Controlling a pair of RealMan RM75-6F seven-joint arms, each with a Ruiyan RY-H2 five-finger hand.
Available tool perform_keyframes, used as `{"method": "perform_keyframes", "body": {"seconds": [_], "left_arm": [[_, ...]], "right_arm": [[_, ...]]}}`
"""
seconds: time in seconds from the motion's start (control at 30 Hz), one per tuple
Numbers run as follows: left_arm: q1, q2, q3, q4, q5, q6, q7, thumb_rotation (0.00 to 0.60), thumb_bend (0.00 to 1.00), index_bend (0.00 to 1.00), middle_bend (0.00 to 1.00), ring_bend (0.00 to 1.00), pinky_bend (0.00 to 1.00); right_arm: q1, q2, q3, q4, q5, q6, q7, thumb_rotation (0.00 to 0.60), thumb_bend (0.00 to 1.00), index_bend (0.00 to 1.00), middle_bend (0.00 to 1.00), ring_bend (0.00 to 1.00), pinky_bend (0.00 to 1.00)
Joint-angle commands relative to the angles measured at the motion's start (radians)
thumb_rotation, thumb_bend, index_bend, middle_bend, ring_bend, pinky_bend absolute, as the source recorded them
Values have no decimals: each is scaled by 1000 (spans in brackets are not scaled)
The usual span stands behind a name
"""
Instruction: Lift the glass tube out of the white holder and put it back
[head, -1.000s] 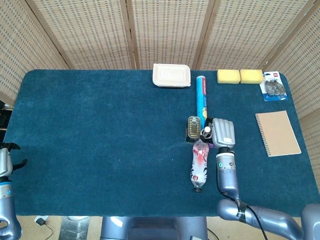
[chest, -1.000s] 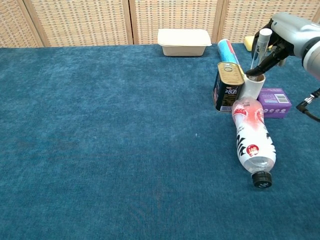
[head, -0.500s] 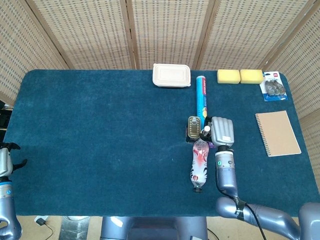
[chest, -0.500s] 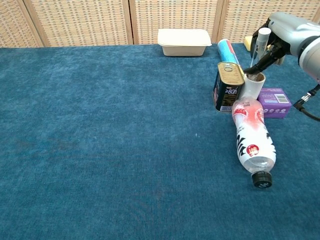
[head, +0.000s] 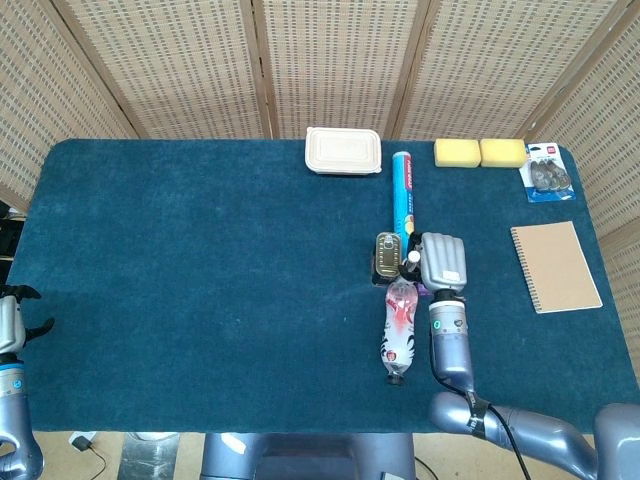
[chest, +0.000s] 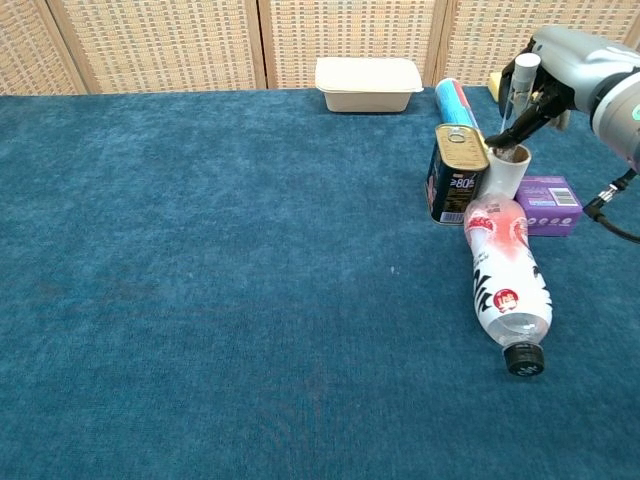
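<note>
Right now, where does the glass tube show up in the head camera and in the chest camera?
Head view: only the glass tube's white cap shows, right of centre, tucked against the right robot hand beside the tin can.
Chest view: upper right, the tube stands above the white holder, held by the right robot hand.
Shared landmark: the tin can, just left of the tube.

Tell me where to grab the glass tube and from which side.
Grip the glass tube on its upper part just under the white cap, coming from the right. It stands upright in the white holder, with the can close on its left, and the right hand is already there.
</note>
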Motion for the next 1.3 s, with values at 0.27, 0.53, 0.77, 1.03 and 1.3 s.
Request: {"method": "perform_keyframes", "body": {"seconds": [0.27,0.53,0.77,1.03,1.3], "left_arm": [[0,0,0,0,0,0,0,600,152,453,419,234,316],[0,0,0,0,0,0,-1,600,153,453,419,234,316],[-1,0,0,0,0,-1,-2,600,153,453,419,234,316],[0,1,0,0,0,0,-1,600,152,453,419,234,316],[0,1,0,0,0,0,-2,600,153,453,419,234,316]], "right_arm": [[8,-6,3,4,5,-6,-6,600,257,659,776,800,667],[17,-21,9,21,1,-5,-4,600,263,677,797,825,682],[27,-32,14,42,6,-15,-3,600,266,681,804,833,689],[34,-51,17,76,-3,-15,11,600,273,695,833,854,705],[35,-57,22,83,-21,-1,20,600,280,732,858,874,728]]}}
